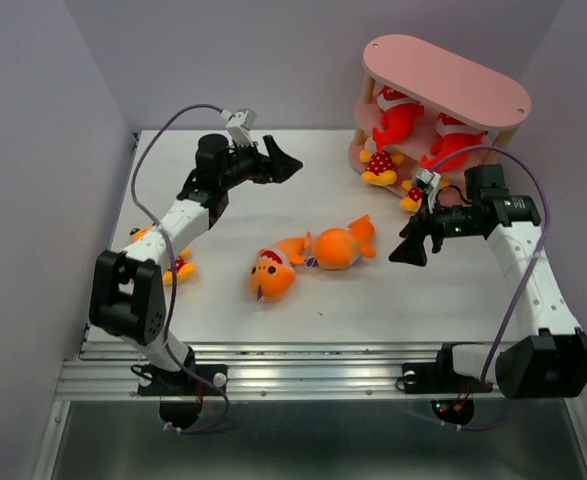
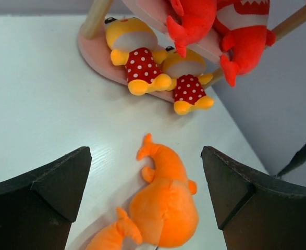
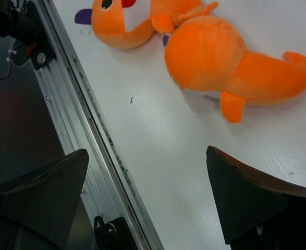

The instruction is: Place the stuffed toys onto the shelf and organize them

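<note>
4 of the 7 toys (image 1: pixel 453 140) sit on the shelf (image 1: pixel 443 75) at 1 o'clock on the table (image 1: pixel 373 310). On the middle board are 2 red sharks (image 1: pixel 401 120), and on the bottom board 2 yellow figures (image 2: pixel 134 49) in red, white-dotted trunks, feet hanging over its edge. 3 lie on the table: 2 orange sharks (image 1: pixel 335 248) touching each other near the centre, and a 3rd yellow figure (image 1: pixel 181 266) at 9 o'clock, half hidden under the left arm (image 1: pixel 188 215).

We judge the step in hand to be the reach for an orange shark. The right gripper (image 1: pixel 405 255) hangs at 3 o'clock of the pair, the left gripper (image 1: pixel 291 163) at 11 o'clock of them. Both have their jaws wide apart and hold nothing. The next move calls for lowering 1 gripper over the plump middle of the shark nearer the shelf, closing on it without snagging its neighbour, then carrying it toward 1 o'clock.

The sharks look soft and rounded: bright orange plush, stubby fins, forked tail. The shark nearer the arms' bases shows a white toothy mouth and a black eye.
</note>
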Available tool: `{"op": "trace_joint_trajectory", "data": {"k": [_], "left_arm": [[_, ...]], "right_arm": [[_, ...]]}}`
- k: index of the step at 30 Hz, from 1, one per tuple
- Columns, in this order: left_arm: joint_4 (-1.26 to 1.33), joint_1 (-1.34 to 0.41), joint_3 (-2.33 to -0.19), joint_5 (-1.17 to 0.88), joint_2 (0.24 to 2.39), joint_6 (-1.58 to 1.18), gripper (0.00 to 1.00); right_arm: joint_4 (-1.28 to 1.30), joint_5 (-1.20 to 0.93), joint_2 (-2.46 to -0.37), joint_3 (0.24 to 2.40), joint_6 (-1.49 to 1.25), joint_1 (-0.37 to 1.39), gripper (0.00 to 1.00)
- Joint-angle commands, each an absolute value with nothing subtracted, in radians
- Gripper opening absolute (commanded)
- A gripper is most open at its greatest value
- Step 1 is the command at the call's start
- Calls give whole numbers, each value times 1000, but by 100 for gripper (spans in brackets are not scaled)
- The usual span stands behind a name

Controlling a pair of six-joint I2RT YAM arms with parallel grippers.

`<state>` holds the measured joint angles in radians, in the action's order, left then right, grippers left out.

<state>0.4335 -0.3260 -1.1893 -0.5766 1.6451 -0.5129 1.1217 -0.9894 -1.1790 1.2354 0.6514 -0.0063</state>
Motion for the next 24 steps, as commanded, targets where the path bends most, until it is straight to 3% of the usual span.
{"op": "trace_joint_trajectory", "data": {"k": [1, 5, 9, 12, 15, 24], "left_arm": [[140, -333, -1100, -395, 1382, -142, 99], [75, -331, -994, -330, 1126, -63, 99], [113, -328, -841, -324, 846, -179, 99], [130, -327, -737, -371, 722, -268, 99], [103, -327, -667, -419, 643, -328, 99], [-24, -327, -560, -353, 402, -377, 96]], "right_arm": [[1134, -1022, -1253, 1227, 670, 14, 100], [965, -898, -1262, 1184, 555, 92, 100], [801, -821, -1227, 1088, 644, 211, 100], [606, -763, -1158, 939, 800, 310, 100], [519, -672, -1213, 920, 860, 408, 100], [295, -392, -1333, 933, 776, 610, 100]]}}
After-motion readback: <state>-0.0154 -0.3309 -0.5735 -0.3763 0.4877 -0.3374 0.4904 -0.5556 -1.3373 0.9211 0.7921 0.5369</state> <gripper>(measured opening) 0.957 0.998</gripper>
